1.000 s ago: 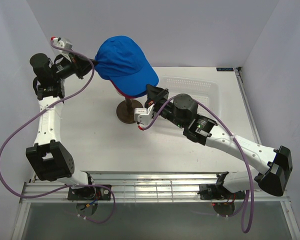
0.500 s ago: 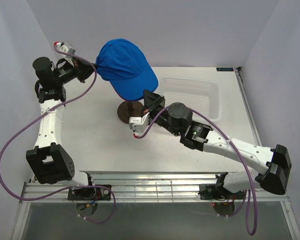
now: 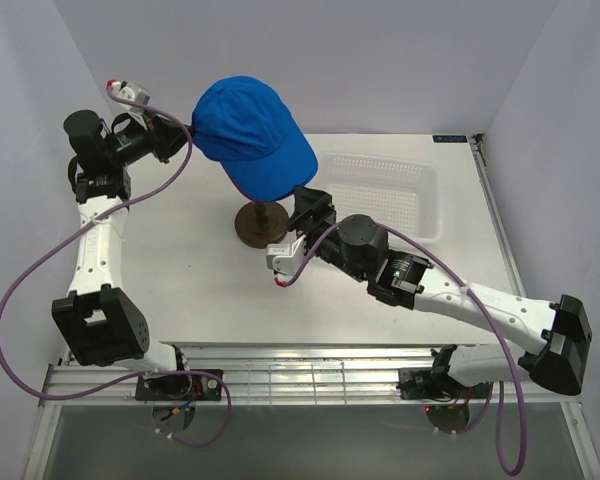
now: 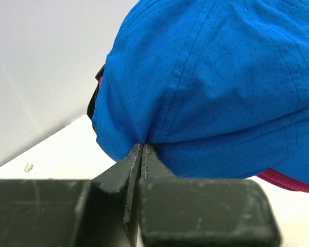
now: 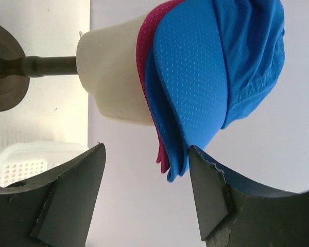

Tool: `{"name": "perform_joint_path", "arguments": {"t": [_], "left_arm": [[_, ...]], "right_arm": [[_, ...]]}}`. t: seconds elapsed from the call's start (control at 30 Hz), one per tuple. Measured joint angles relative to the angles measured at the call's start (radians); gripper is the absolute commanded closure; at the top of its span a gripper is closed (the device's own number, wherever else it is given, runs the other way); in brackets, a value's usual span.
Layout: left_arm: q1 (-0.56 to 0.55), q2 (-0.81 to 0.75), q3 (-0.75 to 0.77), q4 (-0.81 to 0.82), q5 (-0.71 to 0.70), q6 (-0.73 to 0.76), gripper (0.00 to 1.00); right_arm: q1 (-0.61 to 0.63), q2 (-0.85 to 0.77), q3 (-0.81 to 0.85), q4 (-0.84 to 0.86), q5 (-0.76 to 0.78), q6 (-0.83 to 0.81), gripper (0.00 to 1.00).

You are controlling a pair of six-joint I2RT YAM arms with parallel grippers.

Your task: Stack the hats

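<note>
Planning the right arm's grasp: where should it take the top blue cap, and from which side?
The brim of the top blue cap, approached from its free edge: a flat, curved panel jutting clear of the mannequin head, facing the open right end effector. The left end effector pinches the rear.

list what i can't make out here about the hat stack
- Hat count: in the top view the blue hat covers everything below; the right wrist view shows only a pink hat's edge under blue brims.
- Mannequin head: its top is under the hats in every view.
- Layers pinched by the left hand: its own fingers hide them.
- Basket near-left corner: behind the right arm, top view.
</note>
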Motion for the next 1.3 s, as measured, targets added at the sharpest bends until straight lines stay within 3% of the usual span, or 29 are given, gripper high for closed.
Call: {"name": "perform_joint_path", "arguments": {"t": [0.13,0.37,0.53,0.73,0.83,0.97,1.3], "left_arm": [[0.0,0.006,0.023,-0.004,-0.004,-0.004,0.65],[0.0,0.006,0.052,-0.025,-0.03,0.003,0.47],[0.0,0.006,0.066,-0.065,-0.077,0.023,0.41],[0.01,0.006,0.129,-0.142,-0.176,0.045,0.18],[0.013,0.002,0.166,-0.164,-0.211,0.051,0.21],[0.017,-0.014,0.169,-0.21,-0.254,0.074,0.51],[0.018,-0.151,0.127,-0.516,-0.285,0.257,0.49]], "right_arm": [[-0.001,-0.059,-0.005,-0.049,-0.008,0.064,0.29],[-0.084,-0.116,0.079,-0.206,-0.145,0.315,0.27],[-0.269,-0.102,0.174,-0.321,-0.337,0.57,0.27],[-0.573,-0.01,0.38,-0.387,-0.593,0.978,0.31],[-0.621,0.072,0.511,-0.388,-0.646,1.176,0.42],[-0.626,0.149,0.581,-0.383,-0.588,1.327,0.61],[-0.59,0.225,0.58,-0.422,-0.293,1.464,0.62]]}}
